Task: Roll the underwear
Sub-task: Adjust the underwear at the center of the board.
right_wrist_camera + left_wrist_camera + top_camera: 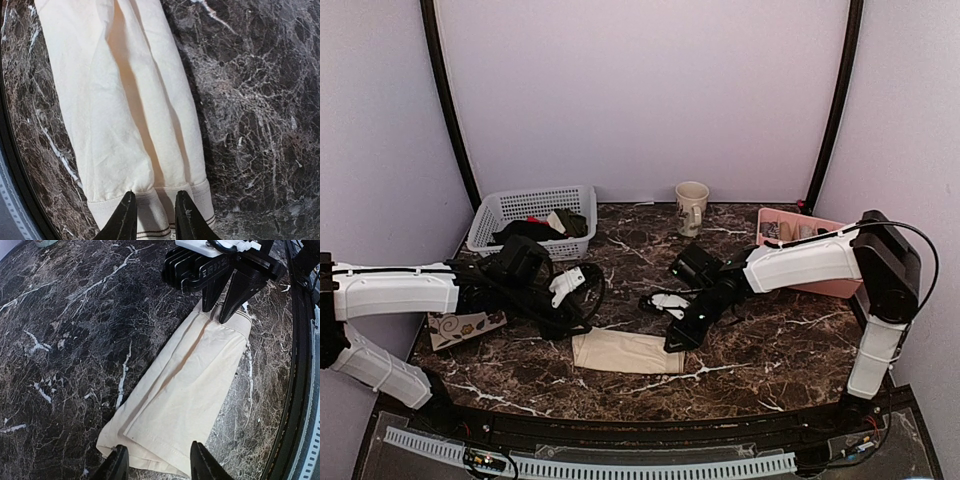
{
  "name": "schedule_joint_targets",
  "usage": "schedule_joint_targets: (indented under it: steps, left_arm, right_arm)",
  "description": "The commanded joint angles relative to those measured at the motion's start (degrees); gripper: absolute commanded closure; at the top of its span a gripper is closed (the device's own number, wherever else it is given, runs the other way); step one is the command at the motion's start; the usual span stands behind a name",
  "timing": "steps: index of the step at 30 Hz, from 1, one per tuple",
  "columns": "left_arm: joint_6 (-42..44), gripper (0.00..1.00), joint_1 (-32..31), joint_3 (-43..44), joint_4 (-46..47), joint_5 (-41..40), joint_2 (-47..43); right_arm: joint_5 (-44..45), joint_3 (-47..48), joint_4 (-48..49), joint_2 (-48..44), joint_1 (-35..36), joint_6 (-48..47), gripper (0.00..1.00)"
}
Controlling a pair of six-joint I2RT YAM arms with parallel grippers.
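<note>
Dark marble worktop (760,340), pale lilac walls (640,90). Folded underwear (625,352) lies as a long strip, front centre. Arms reach inward: left gripper (159,466) raised above one end, jaws released; right gripper (156,217) on the waistband (200,192), jaws narrowly parted.

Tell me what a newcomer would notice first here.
The cream underwear, folded into a long strip, lies on the dark marble table near the front edge. The left hand hovers above one end and the right hand is at the waistband end, both open. At the back: a white basket of dark clothes on the left, a mug in the middle.
</note>
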Motion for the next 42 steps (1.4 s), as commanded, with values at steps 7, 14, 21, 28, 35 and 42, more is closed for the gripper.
schedule_joint_targets:
  steps: [7,14,21,28,35,42]
  left_arm:
    - [-0.75,0.55,0.04,-1.06,0.17,0.77,-1.45]
    - [0.72,0.56,0.04,-1.30,-0.18,0.34,-0.60]
    - [1.24,0.56,0.04,-1.32,0.76,0.67,-0.24]
    - [2.03,0.56,0.04,-1.43,1.02,0.08,-0.63]
    - [2.22,0.56,0.00,-1.82,0.81,-0.34,-1.10]
    - [-0.11,0.59,0.04,-1.96,0.07,-1.01,-1.04]
  right_arm:
    - [0.57,0.44,-1.94,1.43,0.18,-1.70,0.85]
    - [1.94,3.52,-3.47,0.20,0.18,-1.45,0.66]
    - [2.81,4.05,-4.75,2.68,0.26,-1.88,0.66]
    - [1.98,4.15,-5.79,3.13,0.48,-2.57,0.77]
    - [1.85,6.58,-7.64,1.87,0.55,-2.23,1.00]
    - [2.46,6.50,-7.79,0.13,0.18,-1.03,1.00]
